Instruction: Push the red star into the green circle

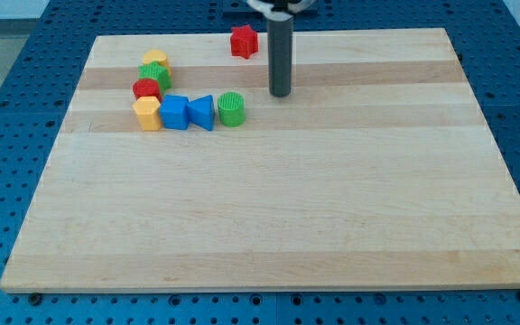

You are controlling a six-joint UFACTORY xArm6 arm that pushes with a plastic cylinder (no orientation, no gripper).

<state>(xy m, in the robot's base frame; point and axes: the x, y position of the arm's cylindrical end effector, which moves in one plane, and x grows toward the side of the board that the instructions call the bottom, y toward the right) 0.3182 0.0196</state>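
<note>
The counter is a pale wooden board with lengthwise grain bands. It rests on a blue perforated base that shows on all sides of the board. A strip of lighter floor or wall is visible at the view's top corners.

My tip touches the board in the upper middle of the view. The dark rod rises straight up from it and leaves the view at the top. The arm has no hand, so there is nothing to hold or release.

The red star lies near the board's top edge, to the view's upper left of my tip and apart from it. The green circle lies lower, to the view's lower left of my tip, also apart from it.

The green circle ends a row at the view's left. The row reads, from left to right:
- orange block, shape unclear, possibly hexagonal;
- blue cube;
- blue triangle;
- green circle.

Above the orange block stands a stack-like column: a red block, a green block and a yellow block. Their shapes cannot be made out.
</note>
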